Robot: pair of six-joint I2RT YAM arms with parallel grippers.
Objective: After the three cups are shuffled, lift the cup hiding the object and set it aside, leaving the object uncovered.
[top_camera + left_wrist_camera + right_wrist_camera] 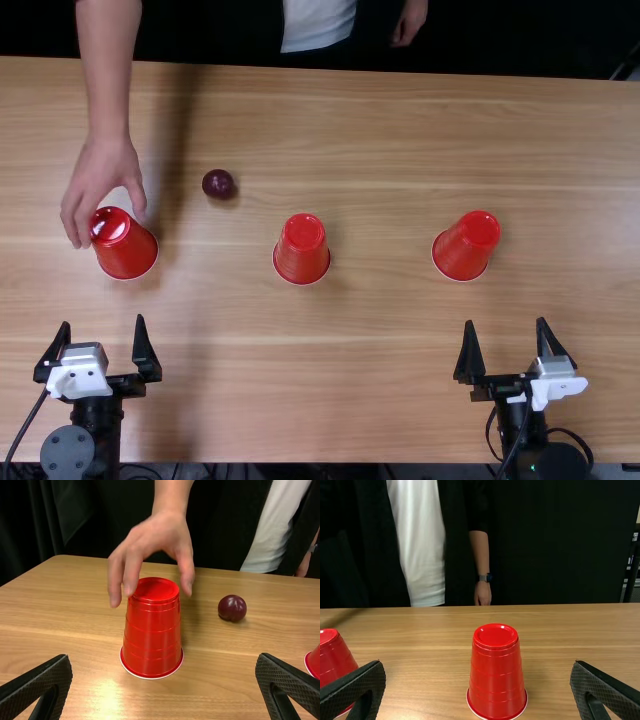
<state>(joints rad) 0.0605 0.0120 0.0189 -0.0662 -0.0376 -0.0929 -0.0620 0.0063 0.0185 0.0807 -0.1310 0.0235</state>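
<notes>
Table: light wood, clear grain, smooth, soft sheen; glare patch at lower centre of the left wrist view. All three, left cup, middle cup, right cup: red plastic, glossy, faint ribbed rings on the walls, white rim edge. Ball, upper left: dark red, smooth, shiny, small highlight; material unclear. Left gripper, right gripper: black fingers, matt, fine knurled grid texture. Wrist housing, lower left: white plastic, dull. Shirt, top centre: white cloth, matt.
</notes>
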